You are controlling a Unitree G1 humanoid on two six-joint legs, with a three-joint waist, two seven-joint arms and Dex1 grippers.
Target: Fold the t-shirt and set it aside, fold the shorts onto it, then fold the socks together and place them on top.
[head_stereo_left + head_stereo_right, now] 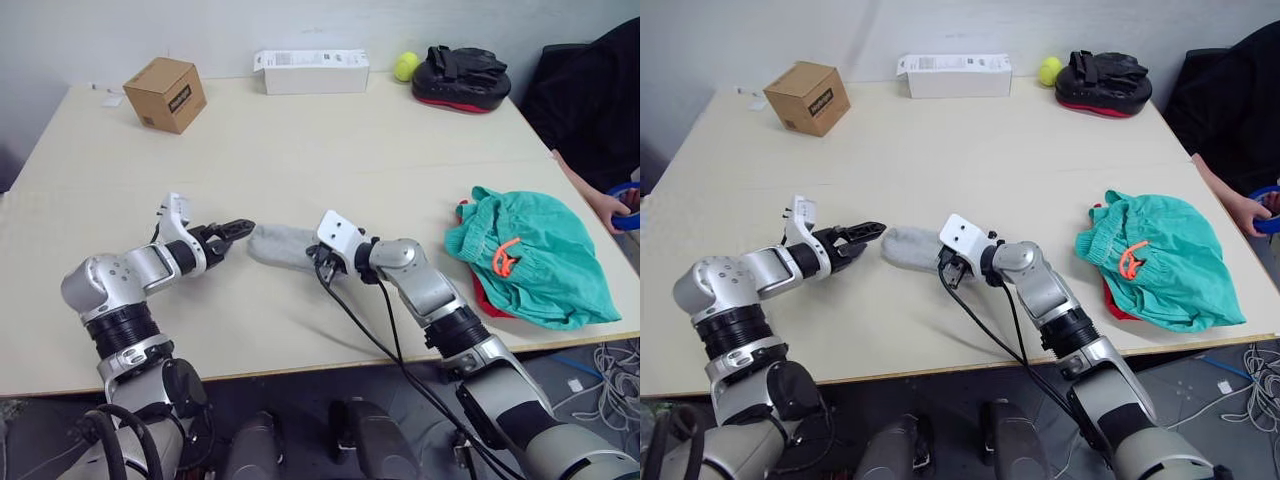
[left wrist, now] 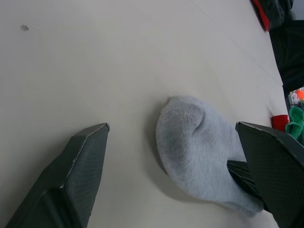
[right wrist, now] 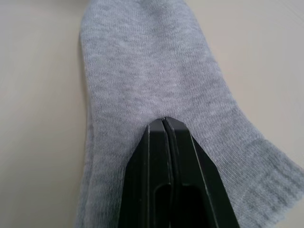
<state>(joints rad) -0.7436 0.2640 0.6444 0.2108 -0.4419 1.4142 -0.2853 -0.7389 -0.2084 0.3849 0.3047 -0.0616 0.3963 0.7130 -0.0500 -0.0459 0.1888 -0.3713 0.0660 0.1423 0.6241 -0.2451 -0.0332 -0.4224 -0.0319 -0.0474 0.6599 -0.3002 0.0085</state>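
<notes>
Grey knit, plain and soft: socks (image 1: 280,245) flat on the tabletop (image 1: 300,150), close to the near edge, right between the two hands. Look like two layers stacked, judging by a second edge peeping out along one side in the right wrist view, though hard to be sure. Run lengthwise across the front of the robot, rounded toe end toward the left hand (image 1: 247,229), ribbed cuff end toward the right hand (image 3: 164,119).

Right hand: fingers pressed tight together, laid over the cuff half of the socks and pointing along their length toward the toe. Cannot tell whether any cloth is pinched between them or merely pressed under them.

Left hand: fingers spread wide, aimed straight at the toe end, just short of it and not touching. Toe sits in line with the gap between the fingers, so probably only a short push forward before closing.

Right hand already on the socks, left still just short, one at each end. Likely a fold of toe over cuff, or a lift of the pair, as the step in hand.

Shorts (image 1: 540,250) well apart on the robot's right, heaped rather loosely near the tabletop edge, over the t-shirt (image 1: 487,298), of which only a red rim peeps out below. Socks bound for the top of that pile.
</notes>
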